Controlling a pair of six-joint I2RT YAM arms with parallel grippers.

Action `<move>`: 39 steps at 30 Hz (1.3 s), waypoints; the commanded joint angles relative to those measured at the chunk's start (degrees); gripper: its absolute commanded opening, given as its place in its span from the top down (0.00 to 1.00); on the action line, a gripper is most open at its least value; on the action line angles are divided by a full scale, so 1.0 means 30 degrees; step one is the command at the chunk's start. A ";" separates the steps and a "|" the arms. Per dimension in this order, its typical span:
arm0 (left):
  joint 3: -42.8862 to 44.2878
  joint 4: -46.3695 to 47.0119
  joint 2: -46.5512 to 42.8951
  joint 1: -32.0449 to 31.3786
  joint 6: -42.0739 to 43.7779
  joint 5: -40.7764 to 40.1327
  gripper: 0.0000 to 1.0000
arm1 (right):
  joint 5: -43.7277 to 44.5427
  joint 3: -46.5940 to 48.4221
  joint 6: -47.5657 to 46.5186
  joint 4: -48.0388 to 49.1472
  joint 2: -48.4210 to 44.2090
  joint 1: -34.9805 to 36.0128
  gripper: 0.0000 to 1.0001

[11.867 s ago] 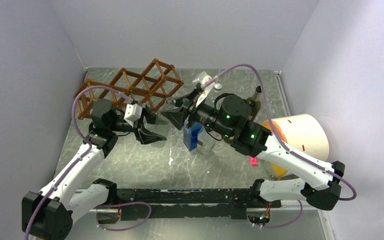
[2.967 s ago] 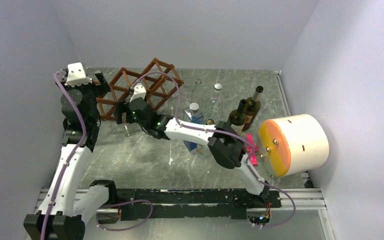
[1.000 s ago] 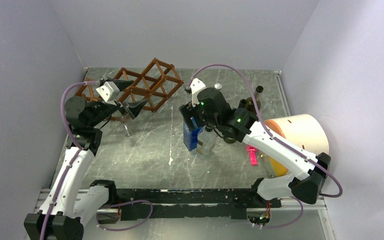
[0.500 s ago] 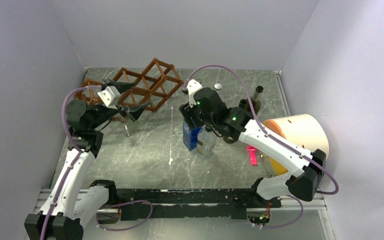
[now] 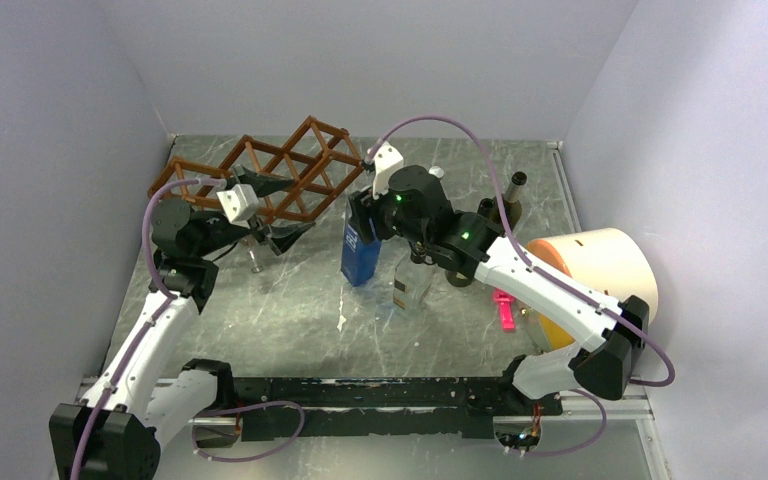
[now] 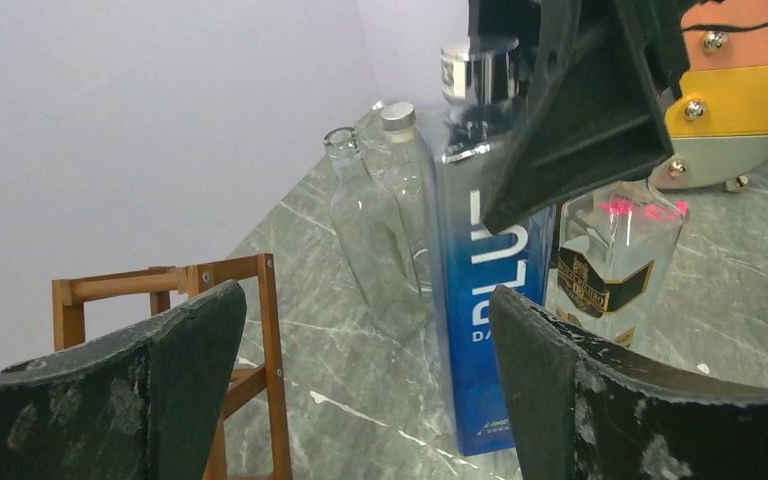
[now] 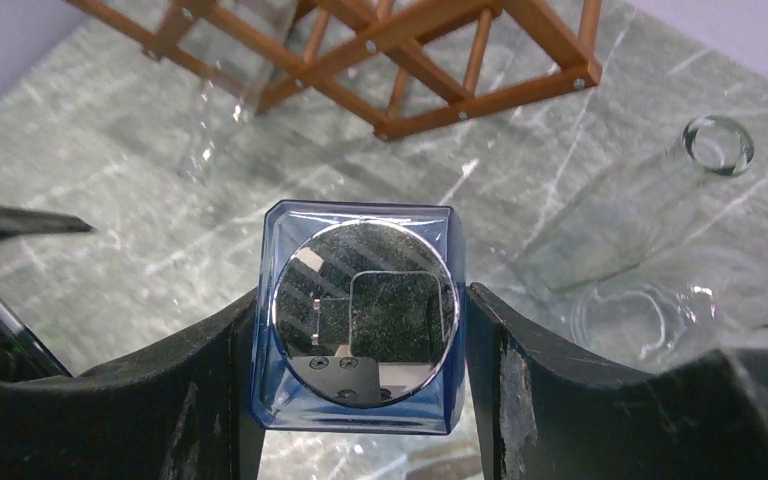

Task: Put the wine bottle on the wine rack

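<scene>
The wine rack (image 5: pixel 290 170) stands toward the table's (image 5: pixel 280 310) far-left corner, with the left gripper (image 5: pixel 278 208) just before it, jaws spread and empty. Further right, near the table's middle, the right gripper (image 5: pixel 361 213) clamps the upright blue square bottle (image 5: pixel 360 258) by its upper body

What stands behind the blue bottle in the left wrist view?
Behind the blue bottle stand an open clear bottle, a capped clear bottle and a squat labelled bottle. The right end effector gripping its top hides whatever lies beyond its neck.
</scene>
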 commanded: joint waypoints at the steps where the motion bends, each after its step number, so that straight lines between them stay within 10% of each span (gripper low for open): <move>1: -0.0078 0.1063 0.0379 -0.0316 0.0081 0.0489 0.05 | -0.0153 0.1596 0.1161 0.5203 -0.0877 -0.0022 1.00; 31: 0.0039 -0.0088 0.2529 -0.3820 0.1802 -0.3486 0.04 | -0.0710 0.4058 0.4409 0.7900 -0.0393 -0.0043 1.00; 39: -0.0174 0.0488 0.2231 -0.3941 0.2120 -0.4585 0.45 | -0.1140 0.3270 0.4586 0.7889 -0.1161 -0.0043 1.00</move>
